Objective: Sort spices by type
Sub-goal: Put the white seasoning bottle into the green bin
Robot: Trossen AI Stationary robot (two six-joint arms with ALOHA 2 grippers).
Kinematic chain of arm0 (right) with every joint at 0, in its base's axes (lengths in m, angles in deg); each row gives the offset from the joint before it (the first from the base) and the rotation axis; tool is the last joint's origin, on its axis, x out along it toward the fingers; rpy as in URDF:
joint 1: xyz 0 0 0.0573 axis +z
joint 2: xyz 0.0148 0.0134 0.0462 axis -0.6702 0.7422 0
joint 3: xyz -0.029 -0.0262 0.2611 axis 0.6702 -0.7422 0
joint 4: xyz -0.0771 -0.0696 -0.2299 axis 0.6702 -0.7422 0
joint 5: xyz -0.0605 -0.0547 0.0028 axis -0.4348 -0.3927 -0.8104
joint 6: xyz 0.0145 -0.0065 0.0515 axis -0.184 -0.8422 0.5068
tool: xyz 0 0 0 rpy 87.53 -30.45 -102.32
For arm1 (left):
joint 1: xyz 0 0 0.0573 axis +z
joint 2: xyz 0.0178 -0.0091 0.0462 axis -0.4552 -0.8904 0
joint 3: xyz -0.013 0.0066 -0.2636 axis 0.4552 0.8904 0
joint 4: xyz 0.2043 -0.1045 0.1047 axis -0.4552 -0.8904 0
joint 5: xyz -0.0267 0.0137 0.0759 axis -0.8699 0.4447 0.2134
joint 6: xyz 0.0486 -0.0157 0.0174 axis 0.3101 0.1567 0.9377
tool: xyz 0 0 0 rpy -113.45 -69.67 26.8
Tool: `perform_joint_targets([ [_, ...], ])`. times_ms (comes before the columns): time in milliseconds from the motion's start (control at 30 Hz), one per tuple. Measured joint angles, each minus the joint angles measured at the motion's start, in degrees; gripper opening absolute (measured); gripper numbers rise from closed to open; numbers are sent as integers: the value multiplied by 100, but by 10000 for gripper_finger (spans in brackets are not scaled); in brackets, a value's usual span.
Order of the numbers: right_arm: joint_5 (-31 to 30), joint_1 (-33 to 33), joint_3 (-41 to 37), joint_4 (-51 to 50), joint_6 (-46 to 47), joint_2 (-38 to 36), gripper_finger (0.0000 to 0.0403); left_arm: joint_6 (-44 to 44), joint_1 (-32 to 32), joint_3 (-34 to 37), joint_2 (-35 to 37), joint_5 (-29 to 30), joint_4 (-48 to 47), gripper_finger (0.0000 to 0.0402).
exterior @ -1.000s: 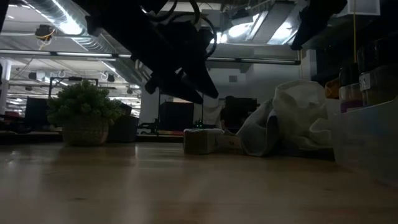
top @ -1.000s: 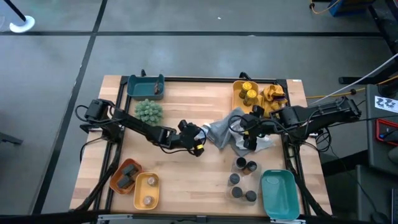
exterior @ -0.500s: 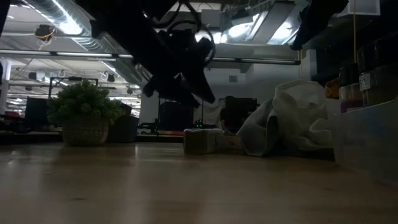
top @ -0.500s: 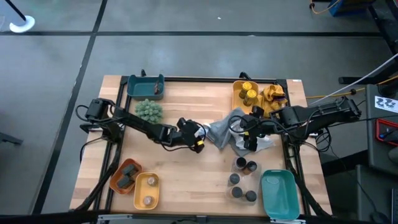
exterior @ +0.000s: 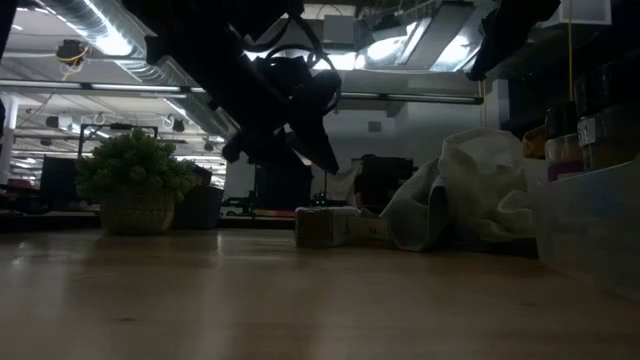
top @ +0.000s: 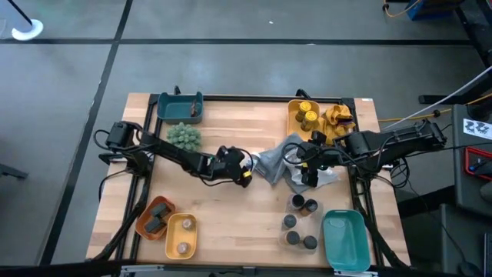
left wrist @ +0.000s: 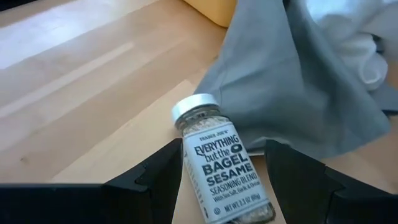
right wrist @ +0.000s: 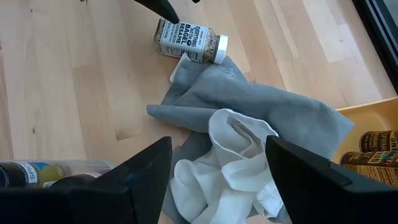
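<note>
A seasoning jar with a white lid lies on its side on the wood, its lid end against the grey cloth; it also shows in the right wrist view and the low view. My left gripper hangs open above it, one finger to each side, without touching. My right gripper is open over the white cloth. Several more jars stand near the right near corner.
A yellow tray with yellow-lidded jars sits at the far right and a teal tray at the far left beside the green plant ball. Orange and yellow trays with jars sit near left, and a teal tray near right.
My left gripper has moved only a little, staying open above the jar. The jar and the cloths have stayed where they were.
</note>
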Motion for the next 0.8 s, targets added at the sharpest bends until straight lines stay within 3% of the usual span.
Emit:
perform_joint_targets([
  [800,0,1,-1,26,0,2,260,-164,-101,13,-562,4,198,210],
])
